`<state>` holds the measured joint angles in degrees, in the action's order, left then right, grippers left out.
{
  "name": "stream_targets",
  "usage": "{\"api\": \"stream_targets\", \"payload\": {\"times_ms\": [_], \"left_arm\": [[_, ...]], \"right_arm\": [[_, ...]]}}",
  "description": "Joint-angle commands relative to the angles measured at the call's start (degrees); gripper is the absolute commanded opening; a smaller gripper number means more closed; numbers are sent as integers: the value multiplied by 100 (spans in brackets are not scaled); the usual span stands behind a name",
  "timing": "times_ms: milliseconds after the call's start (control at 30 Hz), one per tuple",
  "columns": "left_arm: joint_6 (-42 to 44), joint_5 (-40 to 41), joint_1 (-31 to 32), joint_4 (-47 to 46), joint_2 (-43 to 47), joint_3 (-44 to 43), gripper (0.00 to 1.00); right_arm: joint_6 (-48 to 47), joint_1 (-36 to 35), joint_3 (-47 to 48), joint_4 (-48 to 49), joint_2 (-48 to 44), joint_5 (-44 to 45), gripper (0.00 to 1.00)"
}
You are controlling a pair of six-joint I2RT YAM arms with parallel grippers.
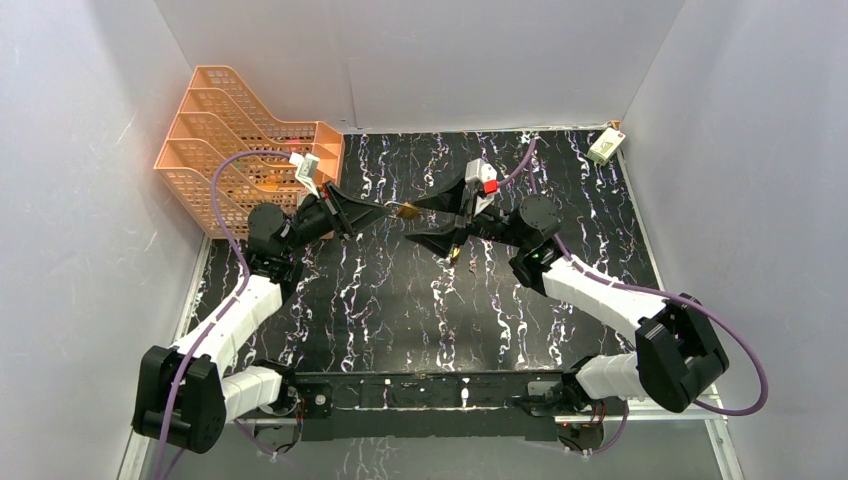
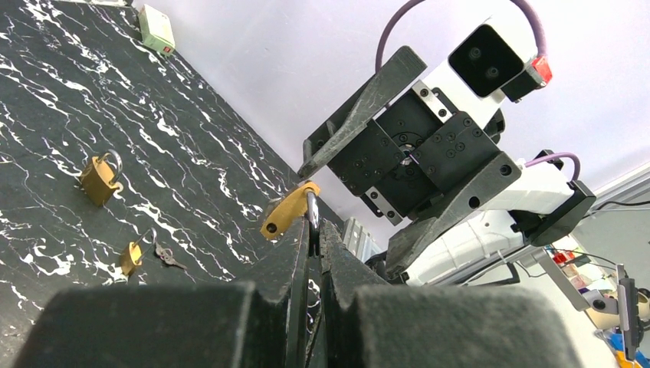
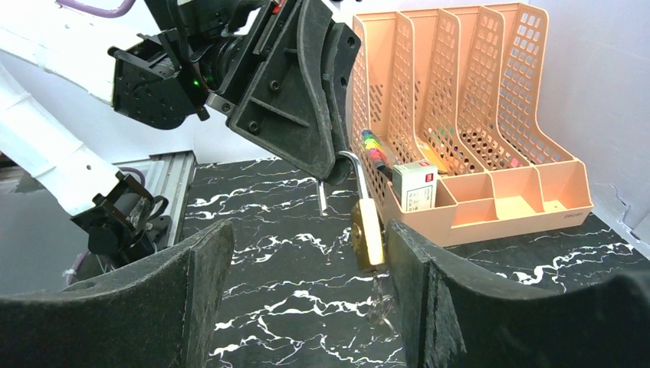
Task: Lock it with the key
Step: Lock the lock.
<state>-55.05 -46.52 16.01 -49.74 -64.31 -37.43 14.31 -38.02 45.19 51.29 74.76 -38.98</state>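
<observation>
Hanging over the far half of the worktop, about midway between its left and right edges, the brass padlock [image 3: 368, 234] is off the surface. Its shackle is swung open with one leg free. The left gripper [image 2: 314, 230] is pinched tight on that shackle, with the lock body sticking out past its fingertips. Something pale and blurred hangs below the body; I cannot tell what it is.

The right gripper [image 3: 306, 234] faces it from the right with its fingers spread wide. The lock body sits in the gap, just beside one finger, and whether it touches is unclear.

On the worktop near its middle, below the right gripper, lie a larger spare padlock [image 2: 100, 178] and a smaller spare padlock [image 2: 132, 257]. A small key [image 2: 170, 257] lies right beside the smaller one. In the top view the right arm hides most of these.

An orange file rack [image 1: 240, 140] fills the far-left corner, close behind the left gripper. A white box [image 1: 605, 147] sits in the far-right corner, well apart from both arms.
</observation>
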Motion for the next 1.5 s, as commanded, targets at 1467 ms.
{"api": "stream_targets", "payload": {"times_ms": [1467], "left_arm": [[131,-129,183,-590,125,-230,0]], "right_arm": [[151,-18,48,127,25,480,54]]}}
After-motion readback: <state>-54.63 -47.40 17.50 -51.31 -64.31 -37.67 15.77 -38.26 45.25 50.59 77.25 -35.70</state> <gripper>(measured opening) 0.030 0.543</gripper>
